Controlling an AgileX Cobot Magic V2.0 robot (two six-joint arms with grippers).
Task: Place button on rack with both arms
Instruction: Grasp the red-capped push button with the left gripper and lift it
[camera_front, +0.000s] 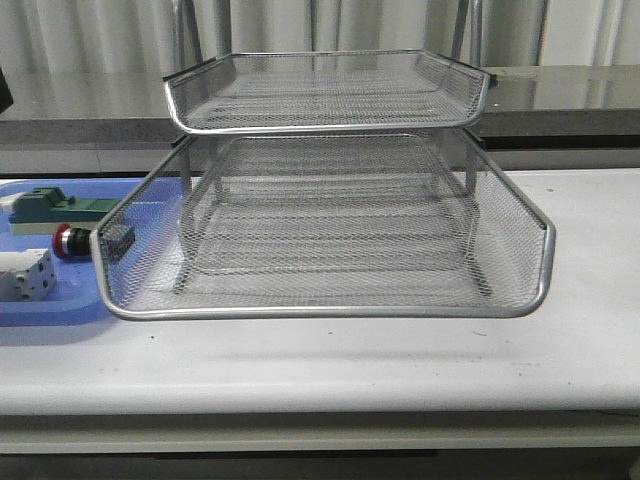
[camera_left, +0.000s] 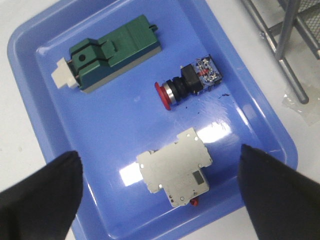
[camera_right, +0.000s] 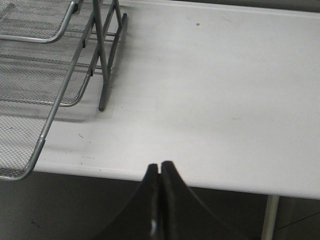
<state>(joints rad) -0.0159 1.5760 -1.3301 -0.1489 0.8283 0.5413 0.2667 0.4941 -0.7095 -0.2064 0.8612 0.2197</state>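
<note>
The button (camera_front: 68, 241) lies on its side in the blue tray (camera_front: 40, 310), just left of the rack (camera_front: 320, 311), its red cap showing. The left wrist view shows the button (camera_left: 187, 85) in the tray's middle, red cap, silver collar and black and blue body. My left gripper (camera_left: 157, 152) hovers open above the tray, jaws spread wide with nothing between them, over the white block and short of the button. My right gripper (camera_right: 160, 164) is shut and empty above the table's front edge, beside the rack (camera_right: 50, 120). Only a bit of my left gripper appears in the front view, at its left edge.
The blue tray (camera_left: 100, 125) also holds a green block (camera_left: 115, 52) and a white terminal block (camera_left: 175, 167). The rack's thin legs (camera_left: 285, 55) stand close to the tray's side. Right of the rack lies bare white table (camera_right: 210, 100).
</note>
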